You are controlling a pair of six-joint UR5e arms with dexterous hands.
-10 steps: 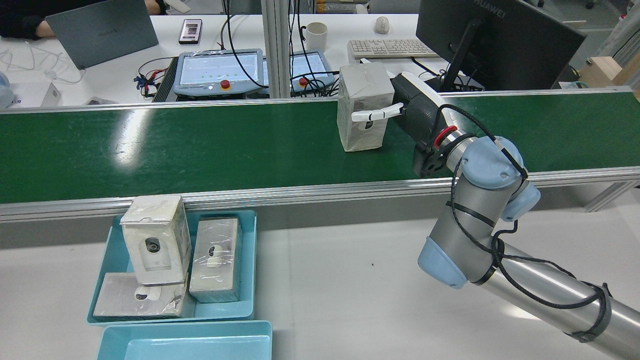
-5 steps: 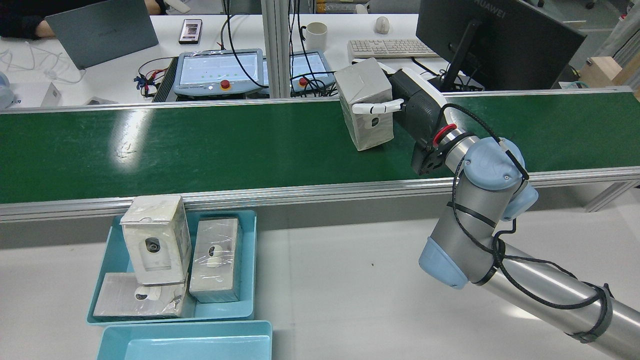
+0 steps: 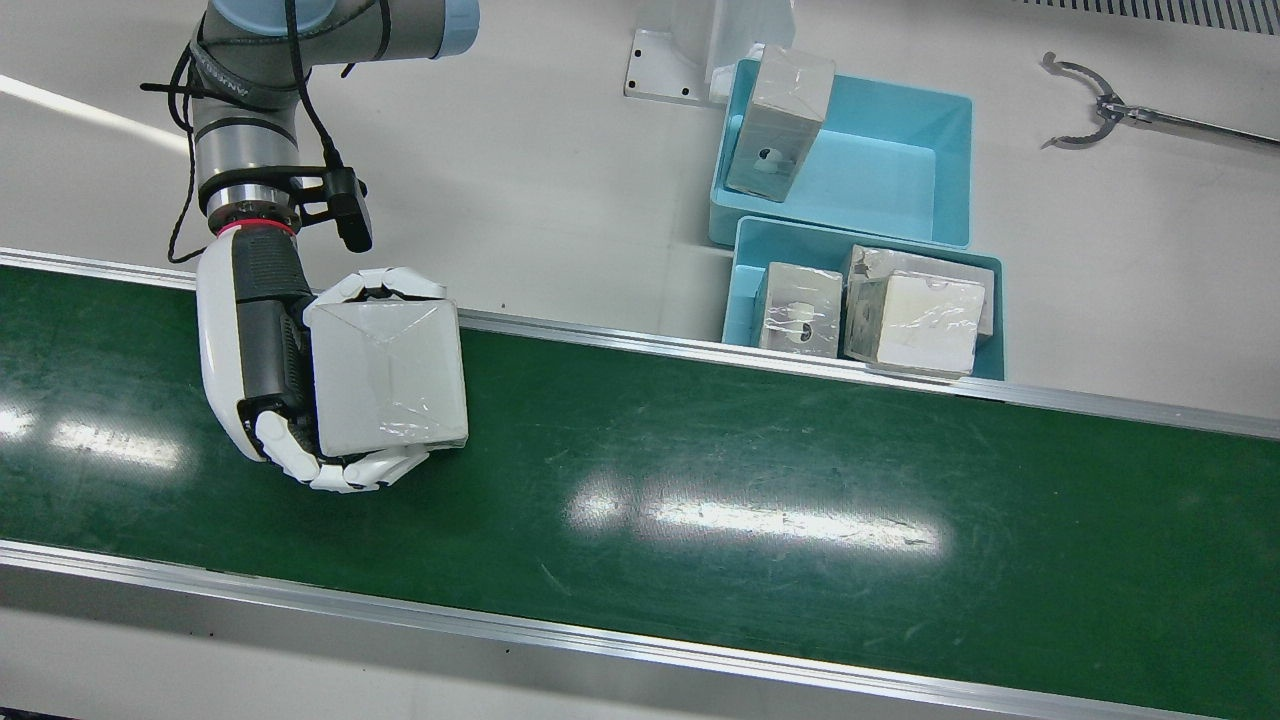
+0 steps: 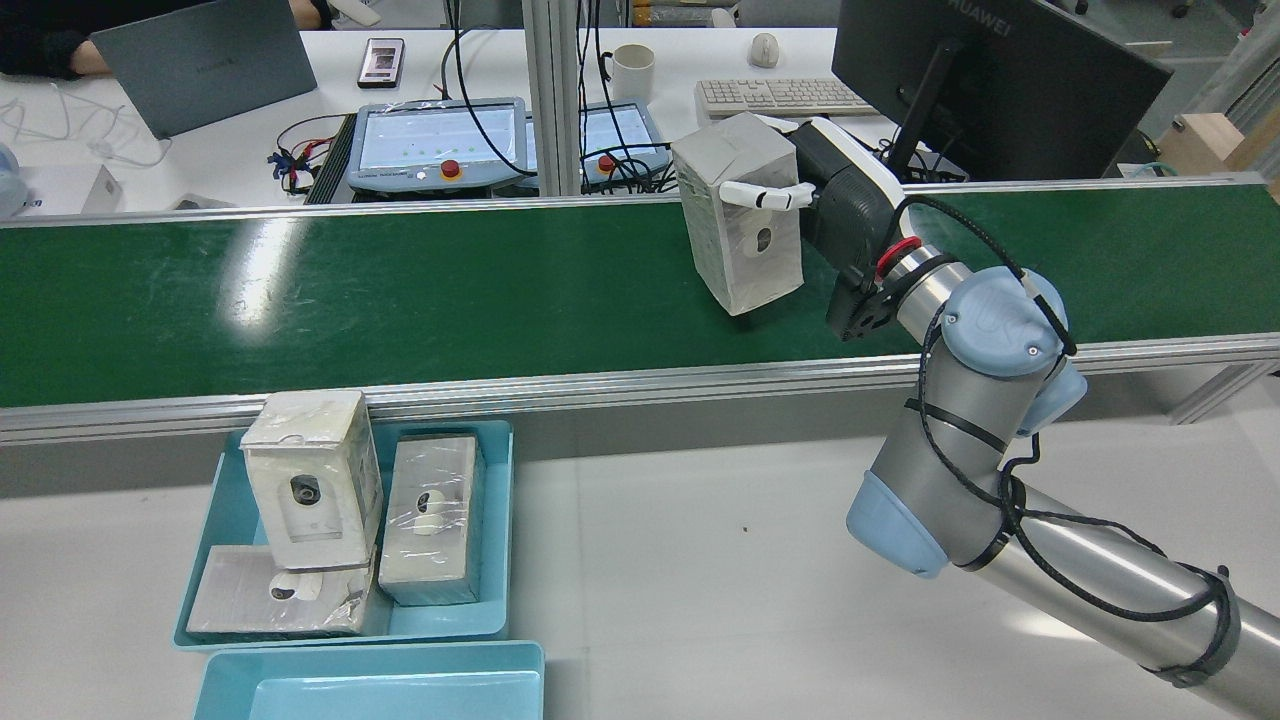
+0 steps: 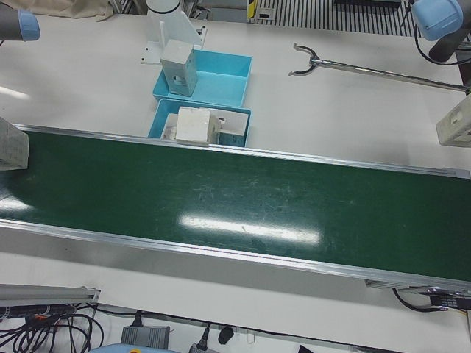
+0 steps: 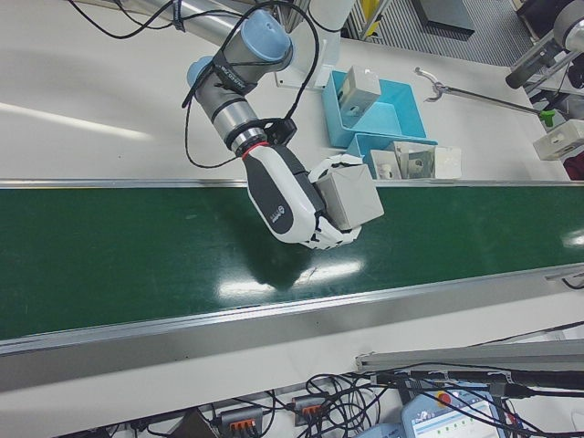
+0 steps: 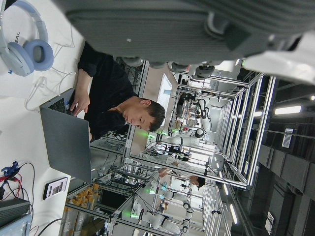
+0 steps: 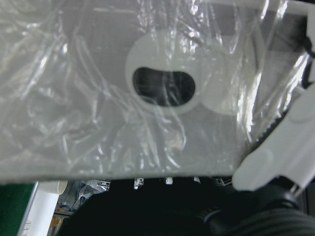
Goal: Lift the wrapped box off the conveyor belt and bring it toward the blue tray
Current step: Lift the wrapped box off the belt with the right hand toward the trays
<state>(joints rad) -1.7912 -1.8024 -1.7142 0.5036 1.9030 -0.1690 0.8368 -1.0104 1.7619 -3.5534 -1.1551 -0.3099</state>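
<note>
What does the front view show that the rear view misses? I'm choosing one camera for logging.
Only the front view shows the grabber tool on the table, the box leaning in the farther blue tray, and fingers wrapping both sides of the wrapped box.

Only the rear view shows the desk behind the belt, with monitor, keyboard, mug and laptop.

Both show the right hand holding that box over the green belt, and the nearer tray with three boxes.
</note>
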